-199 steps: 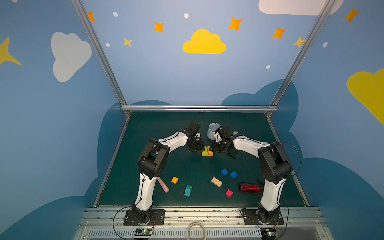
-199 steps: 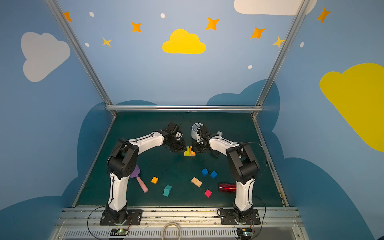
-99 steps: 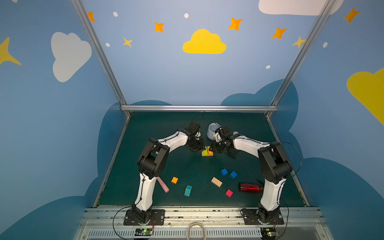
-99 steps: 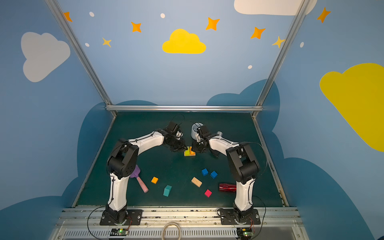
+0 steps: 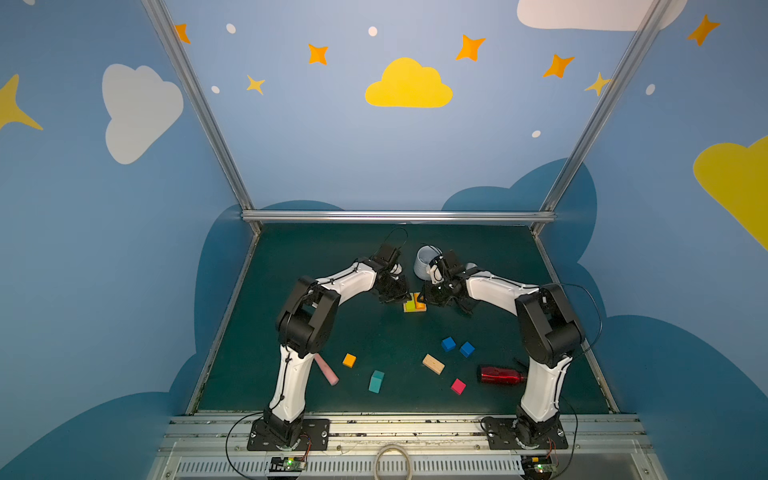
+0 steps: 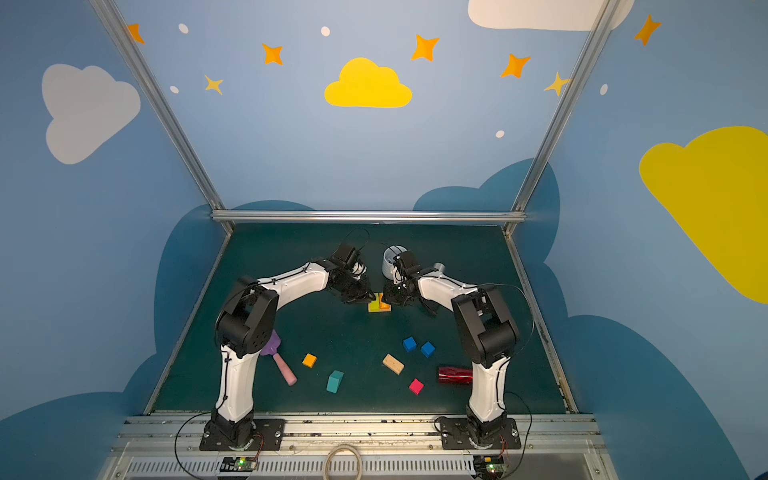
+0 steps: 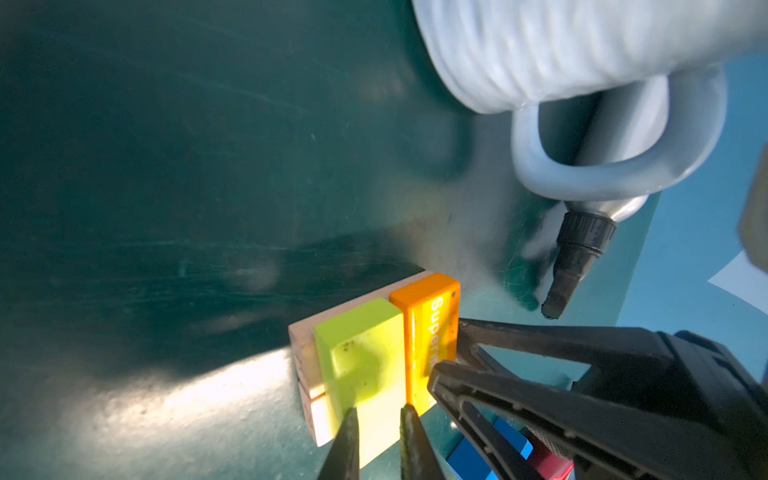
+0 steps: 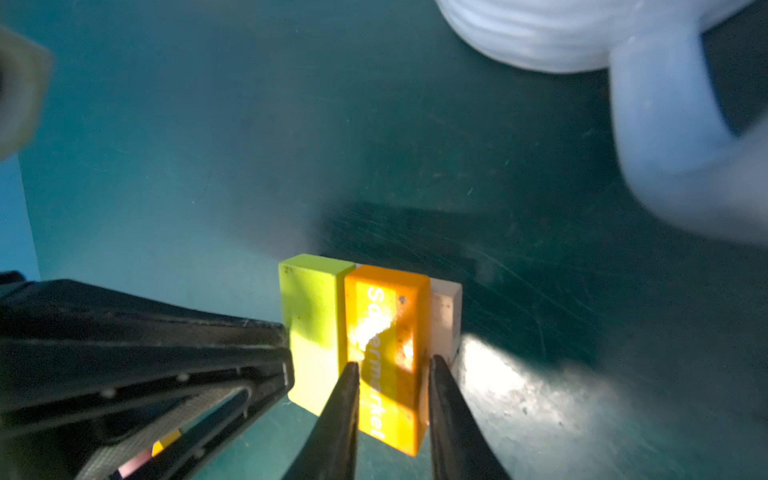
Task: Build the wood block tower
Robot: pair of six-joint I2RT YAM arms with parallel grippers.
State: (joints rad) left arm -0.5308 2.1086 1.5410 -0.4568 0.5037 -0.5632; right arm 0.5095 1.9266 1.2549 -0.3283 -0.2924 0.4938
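The tower [image 5: 414, 302] is found in the middle of the worktop [image 5: 332, 257], near the white mug [image 5: 424, 262]. A yellow-green bar [image 7: 361, 357] and an orange bar [image 8: 386, 332] are laid side by side, touching, on tan bars [image 7: 305, 365]. The left gripper [image 7: 379, 411] is slightly open, with its tips at the yellow-green bar. The right gripper [image 8: 393, 363] is seen with jaws slightly parted at the orange bar (whether it is clamped cannot be told). Loose blocks [image 5: 433, 364] are scattered nearer the arm bases.

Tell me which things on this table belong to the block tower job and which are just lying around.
For the tower: yellow-green bar and orange bar on tan bars; loose tan bar, two blue cubes, orange cube, pink cube, teal piece.
Just lying about: white mug, red bottle, purple spatula.
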